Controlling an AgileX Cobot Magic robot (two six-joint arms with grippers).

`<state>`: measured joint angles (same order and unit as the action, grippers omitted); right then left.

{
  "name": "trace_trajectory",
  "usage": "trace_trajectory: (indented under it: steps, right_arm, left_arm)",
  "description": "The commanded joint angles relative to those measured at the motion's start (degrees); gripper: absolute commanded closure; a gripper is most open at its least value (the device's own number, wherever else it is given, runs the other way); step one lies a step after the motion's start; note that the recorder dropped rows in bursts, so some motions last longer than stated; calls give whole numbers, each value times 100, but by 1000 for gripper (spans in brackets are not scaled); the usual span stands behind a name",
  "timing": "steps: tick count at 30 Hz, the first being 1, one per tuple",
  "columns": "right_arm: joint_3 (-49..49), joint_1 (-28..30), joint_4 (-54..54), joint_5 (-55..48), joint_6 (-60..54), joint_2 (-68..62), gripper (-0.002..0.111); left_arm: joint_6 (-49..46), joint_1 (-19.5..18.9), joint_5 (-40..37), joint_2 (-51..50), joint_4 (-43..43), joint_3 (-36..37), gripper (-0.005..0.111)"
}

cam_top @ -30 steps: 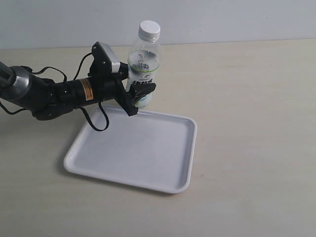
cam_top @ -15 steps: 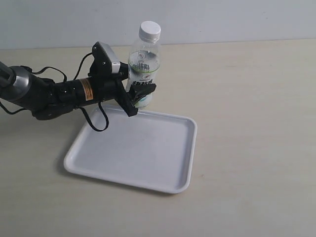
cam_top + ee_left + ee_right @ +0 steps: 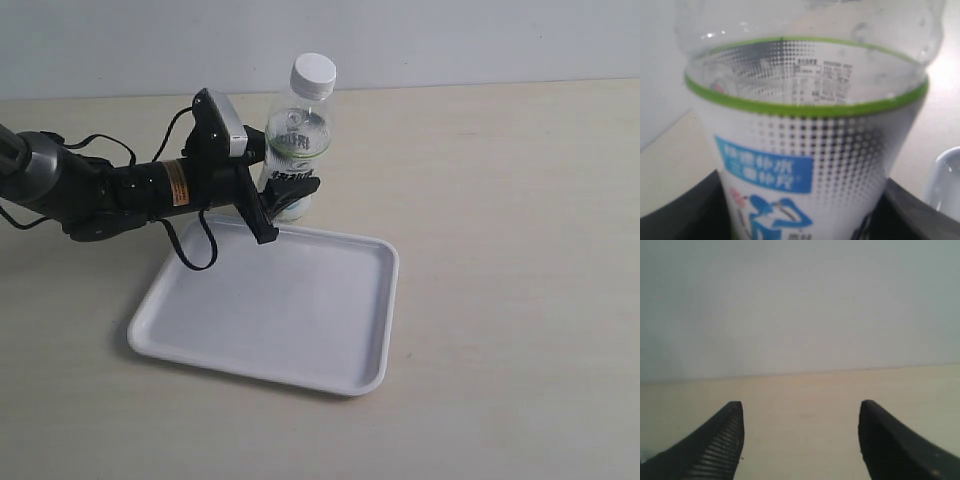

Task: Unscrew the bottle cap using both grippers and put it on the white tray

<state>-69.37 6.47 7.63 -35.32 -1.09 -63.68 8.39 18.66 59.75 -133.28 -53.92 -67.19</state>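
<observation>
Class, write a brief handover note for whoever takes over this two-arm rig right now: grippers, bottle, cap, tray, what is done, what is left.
Grippers: left gripper shut on the bottle, low on its body; right gripper open, holding nothing, out of the exterior view.
Things: bottle tilted at the far edge of the white tray, bottle cap on it; tray bare.
Done: bottle grasped.
Left: right gripper to the cap, unscrew, place it on the tray.
</observation>
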Motion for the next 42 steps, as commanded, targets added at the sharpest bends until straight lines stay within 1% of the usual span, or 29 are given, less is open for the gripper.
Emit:
trace_trajectory:
  steps: [1, 3, 7, 9, 12, 15, 21, 25, 28, 36, 40, 42]
  right_arm:
    - [-1294, 18, 1646, -1770, -1615, -1066, 45]
    - [-1803, 18, 1983, -2468, -1958, -1495, 45]
    - [-2714, 18, 2036, -3438, -2031, -2208, 45]
    - [-2994, 4, 2137, -3464, -2017, -2482, 45]
    - [-3261, -208, 2149, -3464, -1925, -2731, 45]
    - [-3410, -649, 2036, -3464, -1896, -2884, 45]
    - [-3559, -1646, 922, -3464, -1513, -3255, 44]
    - [-3559, -2173, 479, -3464, -1330, -3524, 37]
    - [-3559, -2491, 312, -3464, -1211, -3738, 36]
    - [-3559, -2981, 244, -3464, -1226, -4321, 36]
    - [-3559, -2981, 229, -3464, -1226, -4528, 36]
    - [-3559, -2981, 229, -3212, -1226, -4533, 36]
  left_arm:
    - [-69, 22, -120, 59, -112, 52, 107]
    - [-80, 22, -134, 59, -112, 52, 107]
    - [-107, 22, -134, 59, -124, 52, 107]
    - [-207, 22, -134, 59, -124, 52, 107]
    - [-231, 22, -134, 59, -124, 52, 107]
    - [-244, 22, -162, 59, -124, 52, 107]
    - [-482, 22, -174, 59, -135, 52, 107]
    - [-482, 22, -174, 59, -125, 52, 107]
    - [-482, 22, -174, 59, -136, 52, 107]
    - [-499, 22, -174, 59, -136, 52, 107]
    - [-499, 22, -174, 59, -136, 52, 107]
    - [-499, 22, -174, 59, -136, 52, 107]
